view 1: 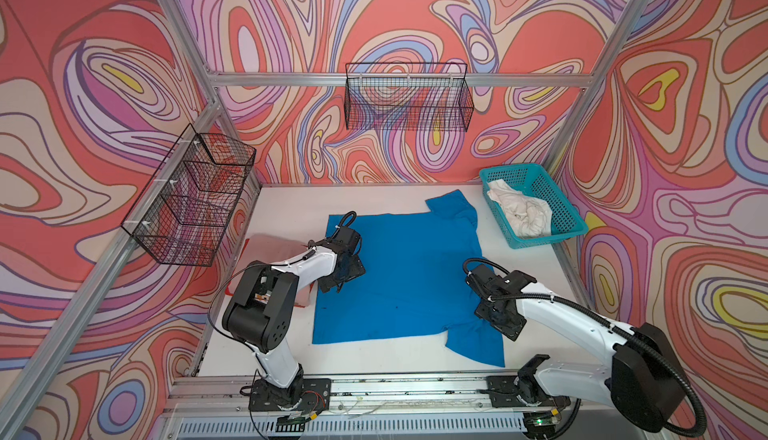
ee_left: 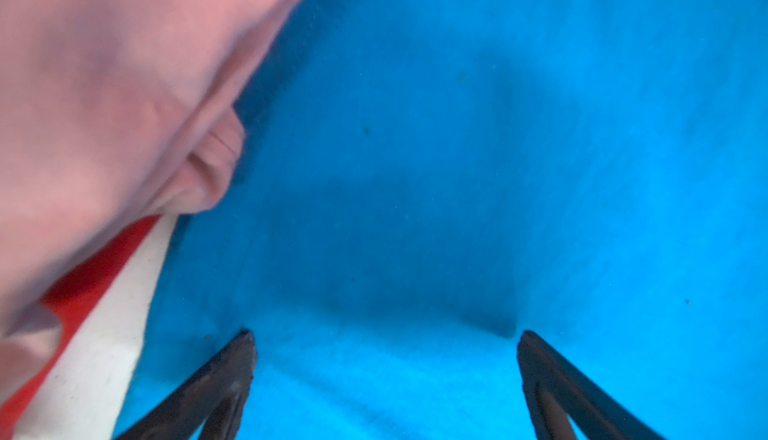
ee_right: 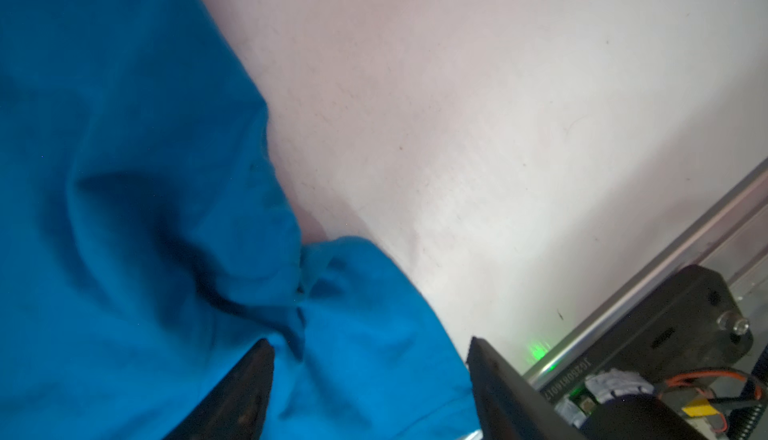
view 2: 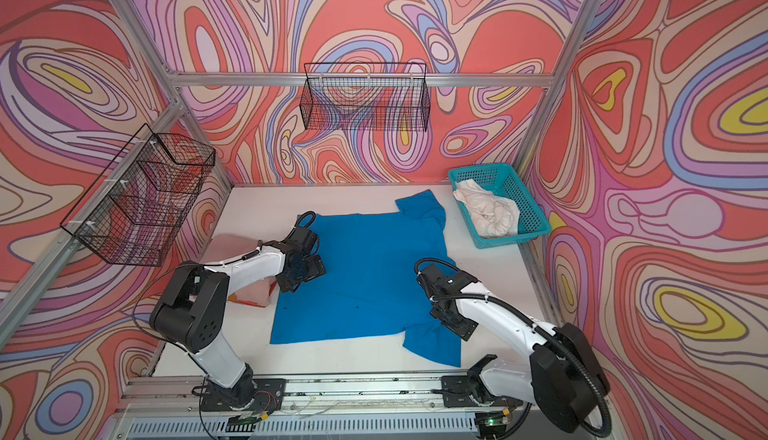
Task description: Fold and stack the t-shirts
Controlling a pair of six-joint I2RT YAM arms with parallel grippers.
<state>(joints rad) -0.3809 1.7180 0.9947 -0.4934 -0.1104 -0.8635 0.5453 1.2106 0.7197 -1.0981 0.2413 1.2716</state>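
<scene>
Right claw (ee_right: pixel 370 344) over leftward-hemmed blue t-shirt (view 1: pixel 395 276)

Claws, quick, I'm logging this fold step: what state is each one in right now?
Left claw: open, holding nothing, over the blue t-shirt.
Right claw: open, straddling a bunched fold of that shirt, not clamped.

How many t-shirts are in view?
3. The blue t-shirt lies spread on the table. The pink t-shirt sits left of it. The off-white t-shirt is crumpled in the teal basket. More may be hidden.
</scene>
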